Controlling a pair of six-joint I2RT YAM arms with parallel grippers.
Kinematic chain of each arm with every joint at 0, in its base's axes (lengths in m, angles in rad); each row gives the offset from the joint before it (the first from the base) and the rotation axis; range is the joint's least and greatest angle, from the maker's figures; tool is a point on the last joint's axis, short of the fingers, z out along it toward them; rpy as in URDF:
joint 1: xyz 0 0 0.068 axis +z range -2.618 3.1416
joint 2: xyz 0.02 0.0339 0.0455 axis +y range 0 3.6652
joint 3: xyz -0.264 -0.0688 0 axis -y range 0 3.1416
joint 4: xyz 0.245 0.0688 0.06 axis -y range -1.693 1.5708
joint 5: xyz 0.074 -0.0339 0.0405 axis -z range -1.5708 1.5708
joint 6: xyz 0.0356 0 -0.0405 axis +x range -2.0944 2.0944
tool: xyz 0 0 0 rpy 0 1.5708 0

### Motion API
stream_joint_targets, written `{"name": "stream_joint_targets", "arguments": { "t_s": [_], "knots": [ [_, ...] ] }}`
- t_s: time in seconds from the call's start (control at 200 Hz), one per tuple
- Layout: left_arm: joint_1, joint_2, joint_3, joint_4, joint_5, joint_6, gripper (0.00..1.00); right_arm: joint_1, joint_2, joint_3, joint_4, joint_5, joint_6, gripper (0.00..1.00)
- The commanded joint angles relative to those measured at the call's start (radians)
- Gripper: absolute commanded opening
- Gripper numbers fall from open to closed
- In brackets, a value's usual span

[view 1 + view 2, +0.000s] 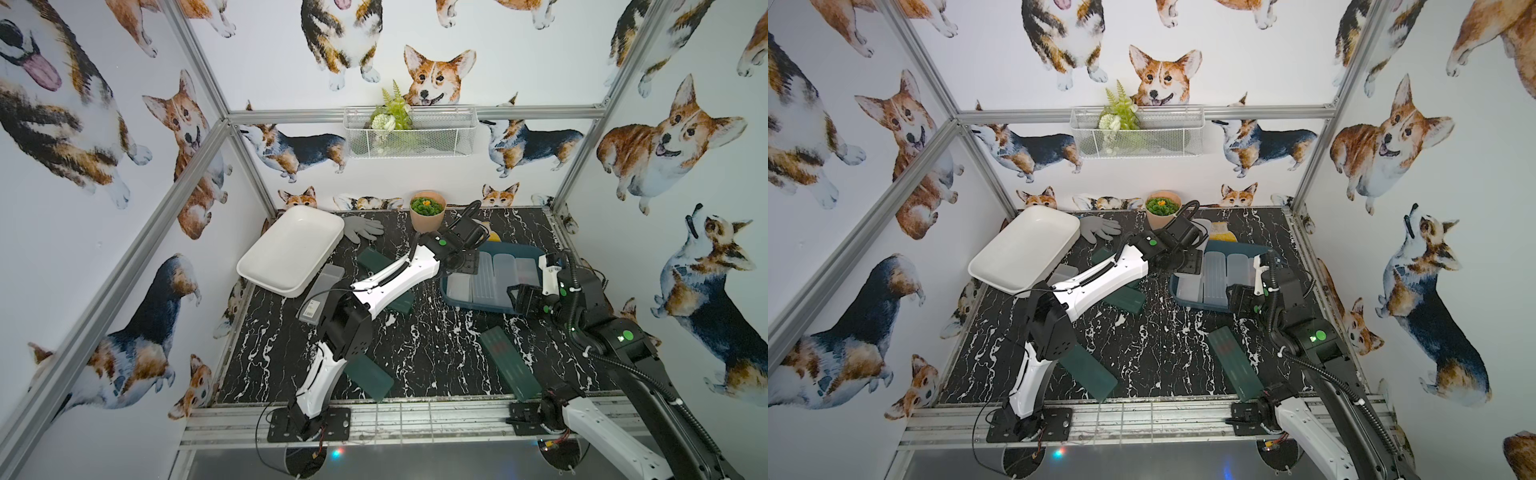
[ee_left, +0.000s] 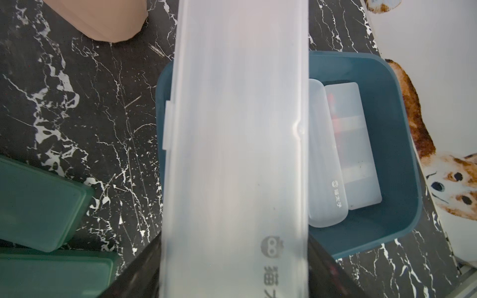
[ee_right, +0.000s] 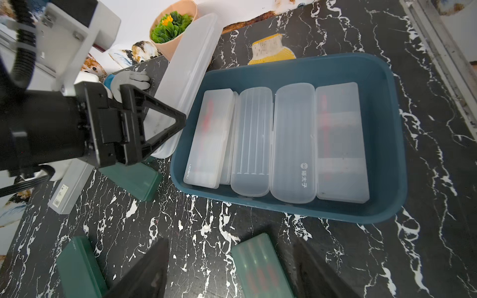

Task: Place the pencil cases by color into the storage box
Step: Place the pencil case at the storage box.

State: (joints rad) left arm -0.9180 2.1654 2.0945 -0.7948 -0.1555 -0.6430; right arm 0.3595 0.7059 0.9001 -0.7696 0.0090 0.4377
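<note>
Right wrist: teal tub (image 3: 387, 116) holds frosted cases (image 3: 294, 142) (several); left end effector (image 3: 175, 123) grips another; right end effector (image 3: 231, 242) gapes.

Ahead of the left gripper (image 2: 233, 271), blocked by the tan pot (image 3: 178, 33) near the tip of the held frosted case (image 2: 237, 129). Beneath, hemmed by the teal tub (image 3: 284, 214) wall and frosted cases (image 3: 291, 144) packed side by side; bare only in a thin strip at their ends. Below the right gripper (image 3: 232, 268), open marble (image 3: 206, 224) up to the tub, edged by two green cases (image 3: 260, 265) under its spread fingers.
</note>
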Motion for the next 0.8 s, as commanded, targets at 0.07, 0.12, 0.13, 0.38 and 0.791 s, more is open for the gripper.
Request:
{"name": "stream_joint_targets", "arguments": {
  "t_s": [0.07,0.12,0.13,0.38,0.791],
  "knots": [
    [-0.046,0.067,0.07,-0.077,-0.061,-0.137,0.54,-0.002,-0.032,-0.009,-0.008,0.071,-0.017,0.76],
    [-0.061,0.084,0.086,-0.084,-0.076,-0.16,0.54,-0.002,-0.037,-0.012,-0.008,0.083,-0.017,0.76],
    [-0.063,0.086,0.09,-0.084,-0.079,-0.164,0.54,-0.002,-0.038,-0.013,-0.008,0.086,-0.017,0.76],
    [-0.105,0.177,0.211,-0.14,-0.123,-0.269,0.53,-0.005,-0.063,-0.03,0.01,0.151,-0.022,0.76],
    [-0.145,0.267,0.294,-0.15,-0.129,-0.354,0.53,-0.011,-0.123,0.005,0.009,0.24,-0.054,0.77]
  ]
}}
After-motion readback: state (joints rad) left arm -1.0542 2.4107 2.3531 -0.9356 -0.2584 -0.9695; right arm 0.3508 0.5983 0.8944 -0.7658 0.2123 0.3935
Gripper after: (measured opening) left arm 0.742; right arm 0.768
